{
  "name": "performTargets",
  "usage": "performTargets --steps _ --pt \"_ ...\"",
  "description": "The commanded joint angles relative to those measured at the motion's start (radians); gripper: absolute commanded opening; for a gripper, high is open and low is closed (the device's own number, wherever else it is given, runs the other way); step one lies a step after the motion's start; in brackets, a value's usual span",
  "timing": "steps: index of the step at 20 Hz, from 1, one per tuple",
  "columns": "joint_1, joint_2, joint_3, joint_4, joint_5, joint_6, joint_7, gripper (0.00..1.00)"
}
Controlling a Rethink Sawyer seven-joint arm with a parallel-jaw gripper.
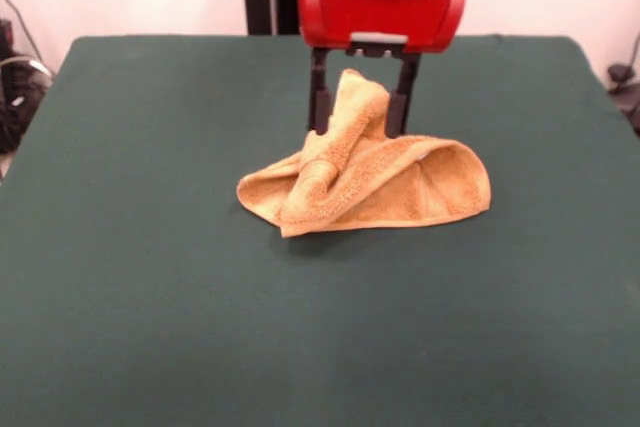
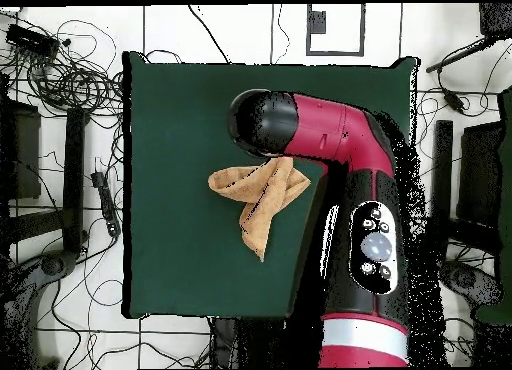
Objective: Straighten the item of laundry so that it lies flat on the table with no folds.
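Item: towel [image 1: 375,187], golden-orange terry. Condition: crumpled and folded, not flat. In the front view one corner is drawn up into a peak, while the rest slumps on the worktop [image 1: 150,297] in a low mound; a thick fold runs diagonally down from the peak to the left-hand edge, and the right-hand portion curves over in a rounded loop. In the overhead view the towel [image 2: 262,198] reads as an irregular winged shape, one lobe reaching toward the picture's left, a longer pointed lobe trailing toward the picture's bottom.

Location: roughly mid-worktop, somewhat toward the robot's side in the front view; well apart from every edge.

Gripper [image 1: 362,112]: two dark fingers [image 1: 319,97] descending from a red housing, standing upright on either side of the raised peak. The cloth rises between them, but the gripper is open and not holding the towel. Fingertips sit well above the mound. In the overhead view the gripper itself is hidden beneath the arm's wrist.

Arm [image 2: 345,146]: red and black, entering from the bottom of the overhead view, bending across the worktop's [image 2: 180,116] right-hand part to end above the towel.

Worktop: large rectangle in plain dark green cloth, much wider than the towel.

Surroundings: pale floor with cables [image 2: 75,81] and dark equipment round the worktop in the overhead view.
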Motion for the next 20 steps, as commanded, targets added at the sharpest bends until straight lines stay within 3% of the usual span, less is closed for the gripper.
performTargets --steps 1,20 --pt "-0.034 0.049 0.091 0.04 -0.002 0.093 0.031 1.0" --pt "-0.034 0.065 0.096 0.017 -0.016 0.095 0.034 1.0"
